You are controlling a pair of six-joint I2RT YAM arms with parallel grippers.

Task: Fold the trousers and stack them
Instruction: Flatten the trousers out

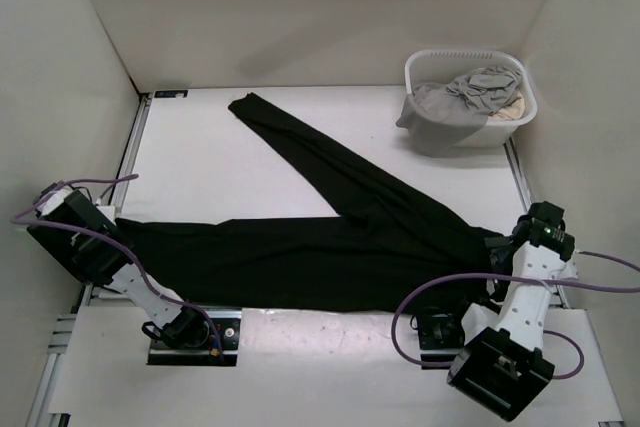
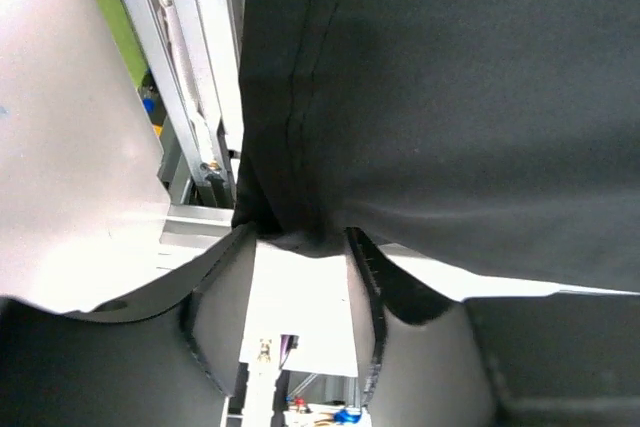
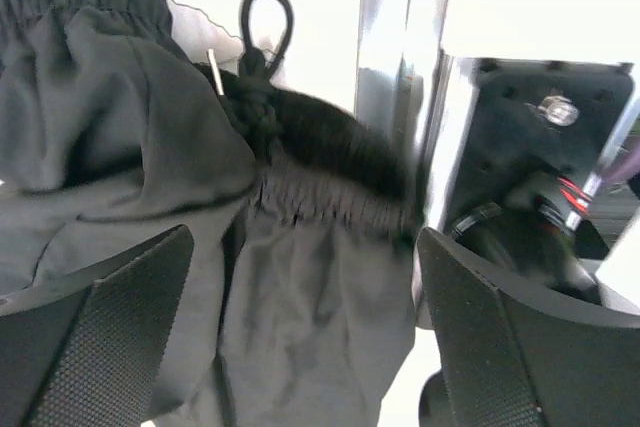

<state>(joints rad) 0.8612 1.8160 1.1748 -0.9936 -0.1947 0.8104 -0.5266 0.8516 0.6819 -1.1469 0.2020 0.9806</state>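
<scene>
The black trousers lie spread on the white table: one leg runs left along the front, the other runs diagonally to the back left, and the waist is at the right. My left gripper is at the cuff of the front leg. In the left wrist view its jaws stand a little apart, with the bunched hem at the fingertips. My right gripper is wide open over the waistband and drawstring loop; its fingers straddle the cloth.
A white laundry basket stands at the back right, holding a grey garment and a beige cloth. White walls close in the table on three sides. Metal rails run along its left and right edges.
</scene>
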